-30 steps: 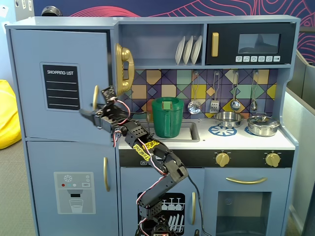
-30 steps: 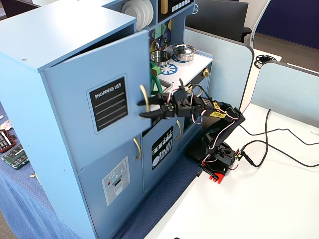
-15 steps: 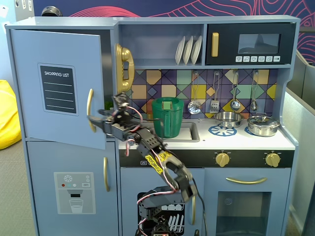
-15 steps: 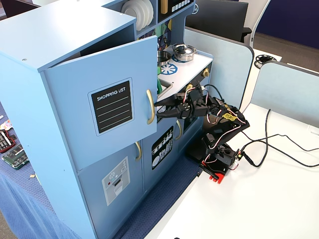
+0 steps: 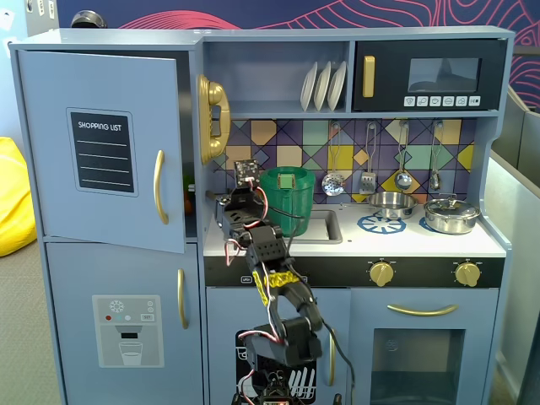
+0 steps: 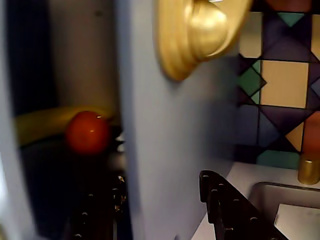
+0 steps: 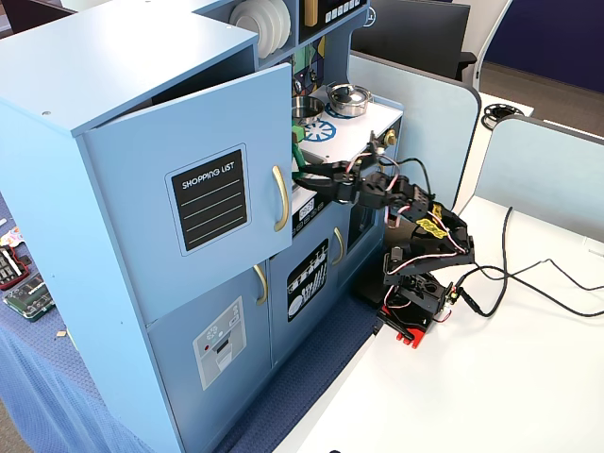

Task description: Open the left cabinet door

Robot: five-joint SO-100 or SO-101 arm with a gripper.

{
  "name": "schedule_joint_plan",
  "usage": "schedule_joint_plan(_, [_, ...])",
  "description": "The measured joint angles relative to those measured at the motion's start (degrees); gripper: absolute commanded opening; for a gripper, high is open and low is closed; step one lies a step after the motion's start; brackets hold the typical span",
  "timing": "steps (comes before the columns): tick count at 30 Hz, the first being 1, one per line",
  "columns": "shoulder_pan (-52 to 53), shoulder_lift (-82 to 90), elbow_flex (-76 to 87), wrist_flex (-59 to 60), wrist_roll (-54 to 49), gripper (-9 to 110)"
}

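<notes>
The left cabinet door [image 5: 101, 152], grey-blue with a black "SHOPPING LIST" panel and a vertical gold handle [image 5: 159, 187], stands partly open, its handle edge swung out from the cabinet. It also shows in another fixed view [image 7: 208, 189]. My gripper [image 5: 226, 207] sits at counter height just right of the door's free edge, behind the handle [image 7: 280, 198] in the side-on fixed view. In the wrist view the gripper [image 6: 160, 215] is open. The cabinet's side wall [image 6: 170, 150] shows between the jaws, with both fingers outside the dark cabinet.
An orange [image 6: 87, 131] and a banana [image 6: 40, 125] lie inside the cabinet. A gold toy phone [image 5: 213, 118] hangs on the side wall. A green bucket [image 5: 287, 198] stands by the sink [image 5: 325, 226]. The dispenser door [image 5: 126, 329] below is shut.
</notes>
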Motion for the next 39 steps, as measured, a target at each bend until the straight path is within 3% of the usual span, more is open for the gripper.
schedule_joint_plan(20, [-33.93,-7.12,-1.67,-9.14,-14.59,8])
schedule_joint_plan(24, [-28.3,-7.47,-1.67,-8.17,-11.43,8])
schedule_joint_plan(29, [-9.76,-5.71,0.44,-0.26,-4.22,6])
schedule_joint_plan(34, [6.77,-1.76,9.23,8.96,0.7,1])
schedule_joint_plan(39, [16.35,3.6,19.42,18.28,5.45,0])
